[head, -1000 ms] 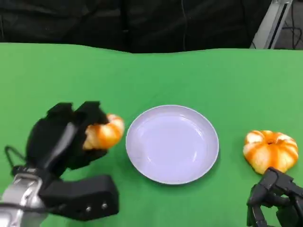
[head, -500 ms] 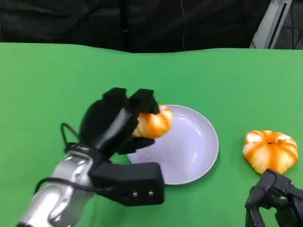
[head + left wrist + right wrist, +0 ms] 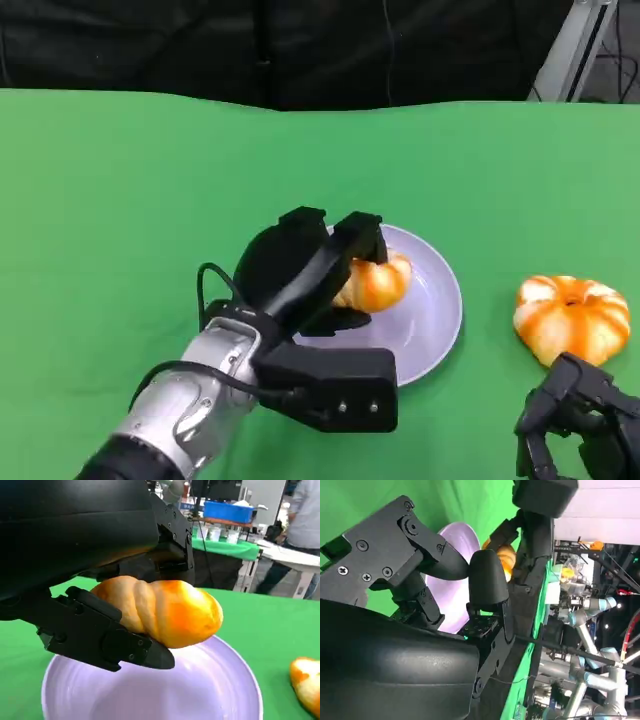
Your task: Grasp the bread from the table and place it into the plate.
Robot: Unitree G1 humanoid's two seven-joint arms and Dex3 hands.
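There are two breads and one plate. One golden-orange twisted bread roll (image 3: pixel 376 283) is clamped in the fingers (image 3: pixel 107 637) of the black left hand (image 3: pixel 305 268), held just above the round pale lilac plate (image 3: pixel 435 322), over its middle; the left wrist view shows the roll clear of the plate's floor. The second, a round pumpkin-shaped orange bun (image 3: pixel 571 318), lies on the desk at 3 o'clock of the plate, apart from it. The silver left forearm (image 3: pixel 190 405) reaches in from 7 o'clock, the hand's back turned up. The black right hand (image 3: pixel 575 425) sits low at 5 o'clock, just beside the bun; whether its fingers are apart or together I cannot tell. The desk (image 3: pixel 130 190) is covered in plain green cloth, with a dark curtain behind it. The left wrist view shows another green-covered table and a person standing beyond.
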